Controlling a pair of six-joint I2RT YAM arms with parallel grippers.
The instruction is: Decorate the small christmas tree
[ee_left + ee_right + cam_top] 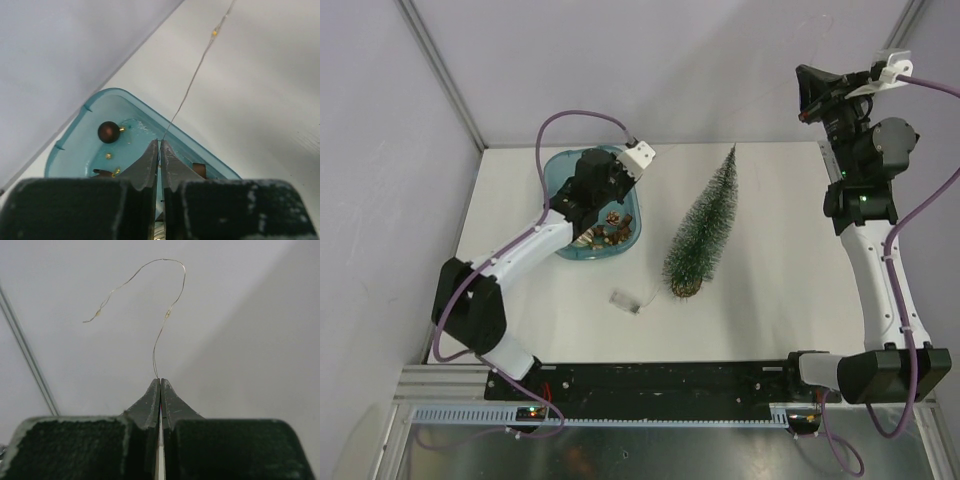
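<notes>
Top external view showed one blue tray (556,168) right under the left gripper (603,190), with a heap of small brown ornaments (610,233) in the part of it nearest the arm bases. In the left wrist view, one dark ball (108,132) and a few gold bits lay in the tray just ahead and left of the tips. The left gripper's jaws were pressed together on a thin wire (200,60) that ran up and away from them, with one tiny light on it. The right gripper (159,381), raised off to the far right, was likewise clamped on the wire, which curled above its tips with two lights. One tree (705,225) was on the table between the two grippers, just right of the tray, tip pointing away. One small clear box (625,300) lay nearer the bases. The table (780,300) was white, the walls pale grey
</notes>
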